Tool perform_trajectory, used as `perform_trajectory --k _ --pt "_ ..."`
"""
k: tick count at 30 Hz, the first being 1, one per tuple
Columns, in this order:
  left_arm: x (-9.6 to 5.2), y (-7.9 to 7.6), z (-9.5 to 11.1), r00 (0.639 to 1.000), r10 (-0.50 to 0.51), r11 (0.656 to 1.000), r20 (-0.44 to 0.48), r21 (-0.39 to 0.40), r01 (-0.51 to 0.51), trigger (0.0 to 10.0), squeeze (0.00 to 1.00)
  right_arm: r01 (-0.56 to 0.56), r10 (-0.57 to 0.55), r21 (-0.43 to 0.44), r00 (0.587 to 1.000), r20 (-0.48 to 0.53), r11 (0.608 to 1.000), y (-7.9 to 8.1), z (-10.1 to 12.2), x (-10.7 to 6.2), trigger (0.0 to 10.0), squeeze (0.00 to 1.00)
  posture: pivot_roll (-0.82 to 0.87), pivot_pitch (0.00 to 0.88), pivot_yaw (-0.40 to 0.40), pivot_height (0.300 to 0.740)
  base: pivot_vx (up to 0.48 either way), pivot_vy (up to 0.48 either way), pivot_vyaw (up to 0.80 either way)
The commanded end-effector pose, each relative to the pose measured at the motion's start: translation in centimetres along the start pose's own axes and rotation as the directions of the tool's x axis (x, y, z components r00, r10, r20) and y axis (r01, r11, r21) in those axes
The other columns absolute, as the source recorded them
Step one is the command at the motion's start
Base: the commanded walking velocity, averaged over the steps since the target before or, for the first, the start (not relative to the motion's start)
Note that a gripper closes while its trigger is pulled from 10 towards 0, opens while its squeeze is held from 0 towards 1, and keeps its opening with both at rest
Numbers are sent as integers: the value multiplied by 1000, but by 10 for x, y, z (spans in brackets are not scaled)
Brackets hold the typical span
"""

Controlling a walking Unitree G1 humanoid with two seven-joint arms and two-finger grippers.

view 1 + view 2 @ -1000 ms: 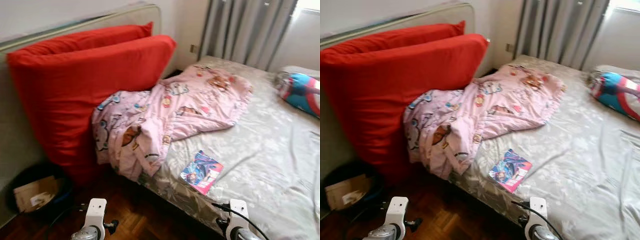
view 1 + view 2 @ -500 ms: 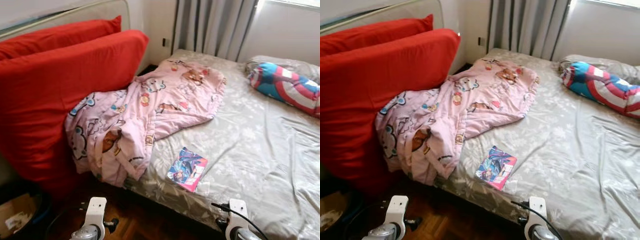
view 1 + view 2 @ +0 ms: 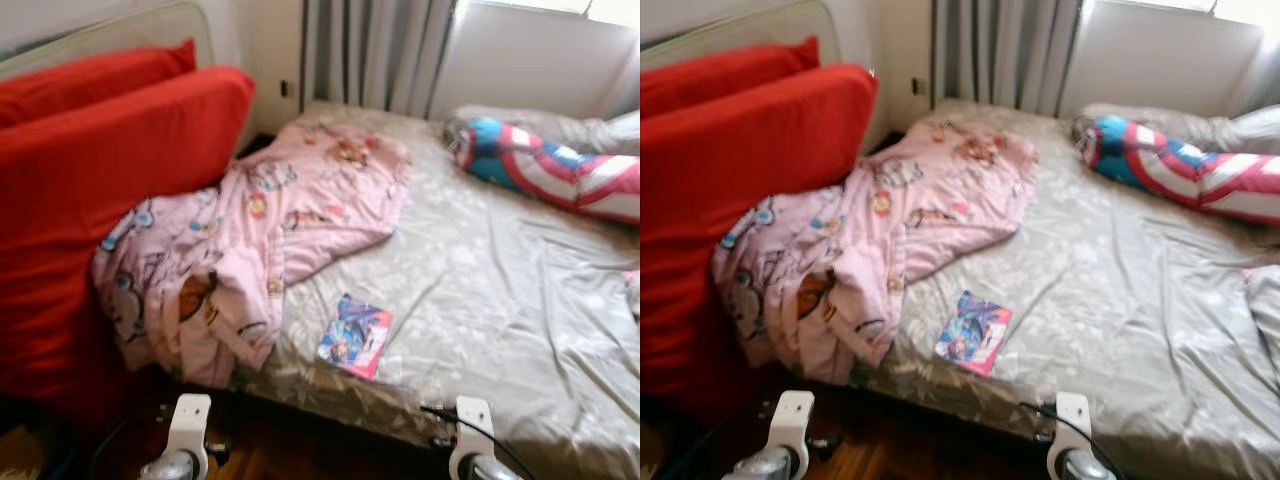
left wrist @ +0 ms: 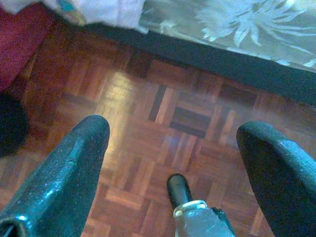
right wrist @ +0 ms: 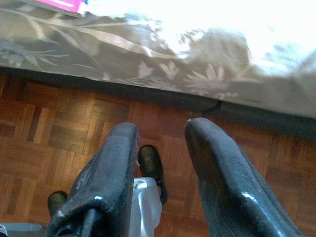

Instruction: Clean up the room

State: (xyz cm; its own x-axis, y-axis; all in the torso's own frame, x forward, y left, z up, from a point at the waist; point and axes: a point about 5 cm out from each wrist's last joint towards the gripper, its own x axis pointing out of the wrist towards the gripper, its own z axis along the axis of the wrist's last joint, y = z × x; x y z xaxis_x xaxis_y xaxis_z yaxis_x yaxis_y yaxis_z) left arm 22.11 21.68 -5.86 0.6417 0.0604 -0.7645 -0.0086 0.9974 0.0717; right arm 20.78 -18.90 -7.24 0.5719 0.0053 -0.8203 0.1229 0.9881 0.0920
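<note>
The book (image 3: 355,336) lies flat near the bed's (image 3: 520,300) front edge, just beside the pink blanket (image 3: 250,240) that spills off the side toward the floor (image 4: 163,123). A clumsy reach could push the thin book off the edge, or snag the blanket and drag it down (it already hangs low). Both arms hang down over the floor in front of the bed. The left gripper (image 4: 173,163) has its fingers wide apart and holds nothing. The right gripper (image 5: 160,163) has only a small gap and is empty too.
</note>
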Motion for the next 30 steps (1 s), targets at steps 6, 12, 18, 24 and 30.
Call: perform_trajectory --k 6,12,18,24,30 --pt "0 -3 -1 1000 -12 1000 -2 2 12 10000 0 8 -8 -6 1000 -10 1000 -3 -1 0 10000 0 -39 0 -34 740 0 160 -688" --pt "0 -3 -1 1000 -11 1000 4 -4 11 10000 0 10 -10 -6 1000 -10 1000 -3 -1 0 10000 0 -39 0 -34 740 0 0 -688" --pt "0 -3 0 1000 -10 1000 12 -14 10 10000 0 10 -10 6 1000 2 1000 -3 -1 0 10000 0 -39 0 -34 740 0 0 -229" --pt "0 -3 0 1000 -2 1000 18 -15 2 10000 0 9 -9 20 1000 12 1000 -3 0 0 10000 0 -39 0 -33 740 0 0 0" --pt "0 -3 1 999 4 1000 31 -28 -3 10000 0 4 -4 9 1000 13 1000 -3 0 -1 10000 0 -39 0 -34 740 0 0 0"
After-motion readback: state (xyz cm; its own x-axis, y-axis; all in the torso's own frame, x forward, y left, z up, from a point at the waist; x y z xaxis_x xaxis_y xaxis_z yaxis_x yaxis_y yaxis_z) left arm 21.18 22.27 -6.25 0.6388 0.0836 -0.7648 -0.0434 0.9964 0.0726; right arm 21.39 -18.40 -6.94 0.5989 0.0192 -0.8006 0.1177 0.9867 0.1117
